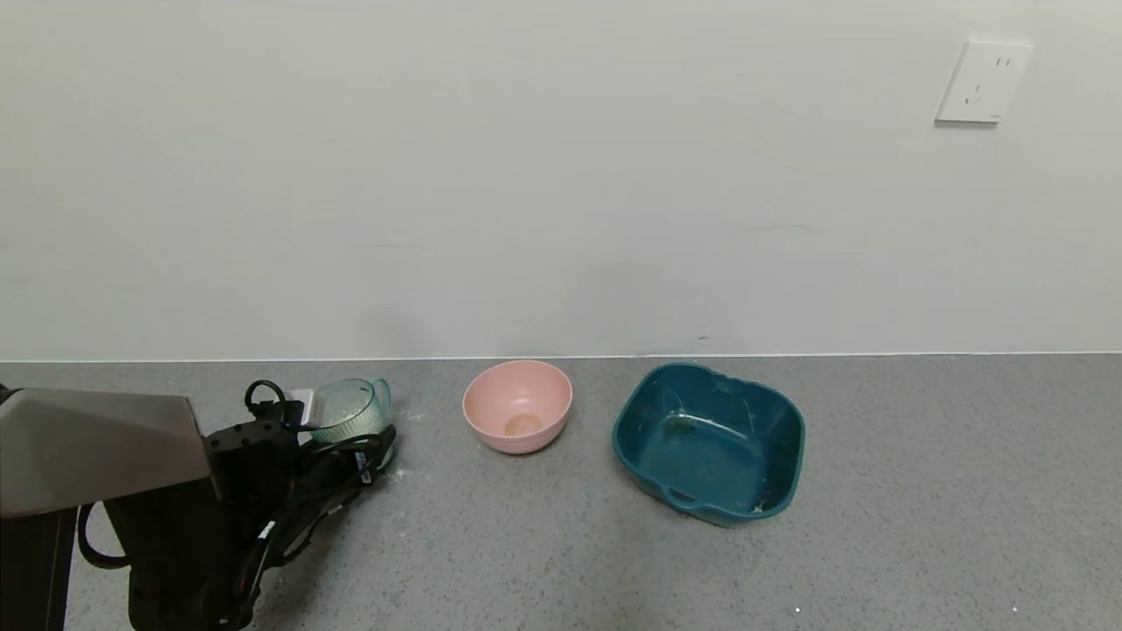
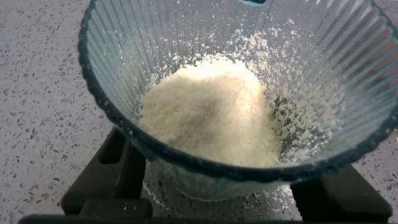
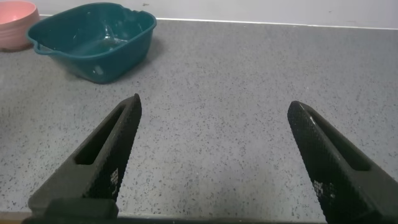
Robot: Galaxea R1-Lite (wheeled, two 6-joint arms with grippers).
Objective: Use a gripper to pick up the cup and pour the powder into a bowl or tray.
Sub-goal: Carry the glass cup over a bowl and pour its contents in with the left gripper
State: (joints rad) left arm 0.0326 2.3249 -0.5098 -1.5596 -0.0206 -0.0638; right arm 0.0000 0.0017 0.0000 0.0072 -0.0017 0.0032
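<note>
The ribbed blue-green cup [image 1: 351,410] stands at the back left of the grey counter, with its small handle toward the pink bowl. My left gripper [image 1: 379,443] reaches in from the left, and its fingers sit against both sides of the cup's lower wall. In the left wrist view the cup [image 2: 155,37] fills the frame, with a heap of white powder [image 2: 208,109] inside and a black finger [image 2: 121,168] on each side. The pale pink bowl [image 1: 517,405] stands to the right of the cup. My right gripper [image 3: 214,162] is open and empty over bare counter.
A dark teal squarish tray [image 1: 771,421] with handles stands right of the pink bowl; it also shows in the right wrist view [image 3: 134,46]. A little spilled powder lies on the counter [image 1: 920,491] by the cup. The wall runs close behind everything.
</note>
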